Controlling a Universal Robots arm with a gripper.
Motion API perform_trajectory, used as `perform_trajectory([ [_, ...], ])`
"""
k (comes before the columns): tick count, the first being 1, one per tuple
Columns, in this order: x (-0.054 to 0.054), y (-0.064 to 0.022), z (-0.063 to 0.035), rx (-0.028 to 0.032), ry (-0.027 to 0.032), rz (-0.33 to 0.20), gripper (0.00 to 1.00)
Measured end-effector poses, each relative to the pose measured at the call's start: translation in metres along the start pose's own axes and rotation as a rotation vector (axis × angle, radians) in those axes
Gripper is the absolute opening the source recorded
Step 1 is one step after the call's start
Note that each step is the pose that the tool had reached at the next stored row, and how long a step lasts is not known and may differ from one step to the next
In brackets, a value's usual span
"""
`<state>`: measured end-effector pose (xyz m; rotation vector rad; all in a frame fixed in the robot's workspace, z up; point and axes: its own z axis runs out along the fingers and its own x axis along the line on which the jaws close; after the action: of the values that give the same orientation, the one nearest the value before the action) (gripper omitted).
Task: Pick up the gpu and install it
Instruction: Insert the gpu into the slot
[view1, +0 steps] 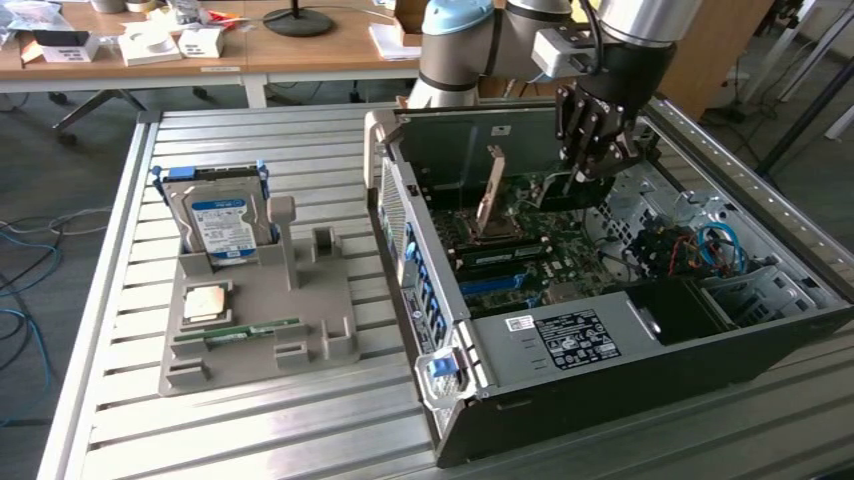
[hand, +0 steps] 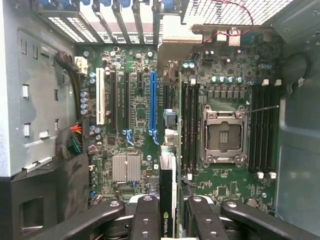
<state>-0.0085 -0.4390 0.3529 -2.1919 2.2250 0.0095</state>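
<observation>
Gripper closed partway on gpu, card edge-on between fingers. Gpu over motherboard, mid-case, just beside blue slot. Likely light, stiff, fragile: hold by top edge, off components, no twisting.

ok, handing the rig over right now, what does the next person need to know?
Gripper: shut on the gpu, with the card edge-on between the fingers.
Where: inside the open PC case, held over the motherboard, beside the long blue slot and not in it.
Done: gpu picked up and now over the board.
Left: card not yet seated in a slot, not yet released.
</observation>
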Motion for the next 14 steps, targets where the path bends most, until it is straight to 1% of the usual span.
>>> perform_trajectory([
  [4, 0.0024, 0.0002, 0.0003, 0.0001, -0.0005, 0.0, 0.26],
  [10, 0.0025, 0.0002, 0.0004, 0.0001, -0.0003, 0.0, 0.26],
  [14, 0.0025, 0.0002, 0.0026, 0.0001, -0.0004, 0.0, 0.26],
])
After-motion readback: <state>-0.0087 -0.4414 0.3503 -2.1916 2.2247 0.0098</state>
